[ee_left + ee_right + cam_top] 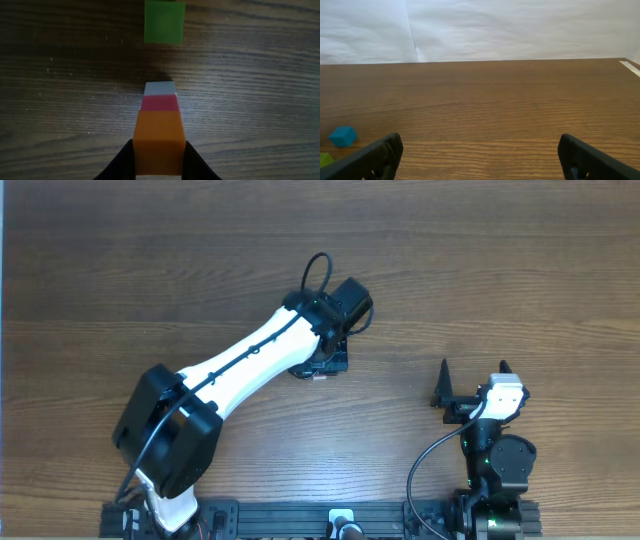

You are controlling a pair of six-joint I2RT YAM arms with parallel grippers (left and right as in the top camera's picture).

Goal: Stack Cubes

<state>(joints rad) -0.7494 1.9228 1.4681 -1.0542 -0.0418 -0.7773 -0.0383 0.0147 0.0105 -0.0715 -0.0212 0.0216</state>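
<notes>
Left jaws clamped on the orange cube, with the stack directly under it

Your left gripper (159,146) grips the orange cube (159,125) by two opposite faces at mid-table. The red cube (160,102) and pale blue cube (161,88) line up squarely below it, though you cannot tell whether orange is seated. The green cube (164,22) lies just beyond the stack, straight ahead of these jaws, nearer this arm. Your right gripper (480,165) sits spread open and empty by its base, with a blue cube (342,136) on the table ahead. No lettering is readable
</notes>
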